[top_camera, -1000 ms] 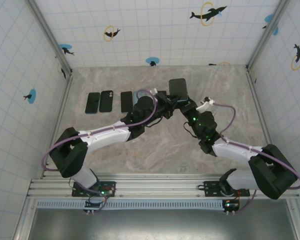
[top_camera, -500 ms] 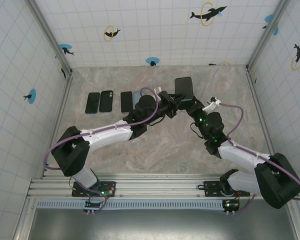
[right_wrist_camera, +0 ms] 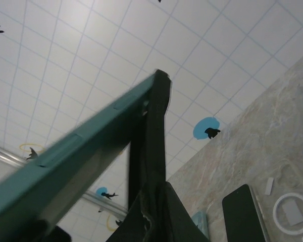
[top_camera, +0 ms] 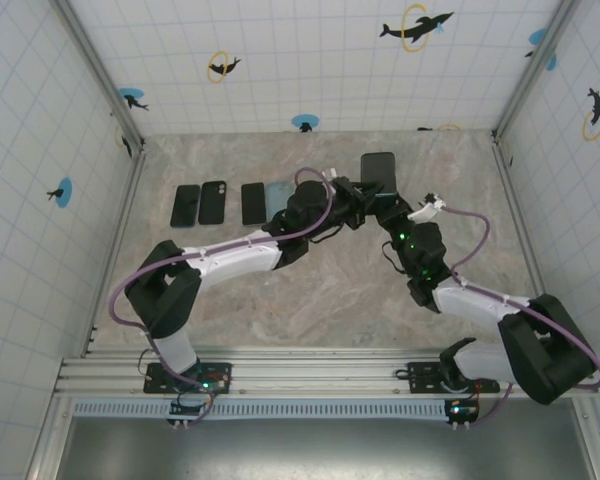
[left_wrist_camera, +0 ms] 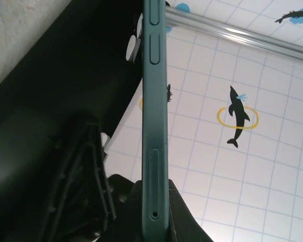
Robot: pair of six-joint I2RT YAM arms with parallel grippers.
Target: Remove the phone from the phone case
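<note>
The left tool (top_camera: 363, 192) and the right tool (top_camera: 385, 203) are meeting over the far half of the grey marble-patterned bench (top_camera: 330, 290), a little right of its middle, and both are gripping the flat teal-sided phone (top_camera: 378, 168) between narrow, closed fingers. The phone is being held off the bench, with its dark broad face turned up toward the overhead camera. The left tool is clamping its near left side and the right tool its near end, so the phone is sticking out beyond both tools toward the far edge. In the left wrist view the phone (left_wrist_camera: 154, 101) is standing edge-on, showing side buttons and a small tray slot, and the left tool (left_wrist_camera: 154, 214) is pinching it at the bottom. In the right wrist view the teal edge (right_wrist_camera: 81, 156) is running diagonally, and a black strip is lying against its corner above the right tool (right_wrist_camera: 151, 214); whether that strip is case or finger cannot be told. Three dark flat phones (top_camera: 212, 202) and a pale blue rectangular case (top_camera: 278, 190) are lying in a row toward the far left corner, well apart from both tools.
</note>
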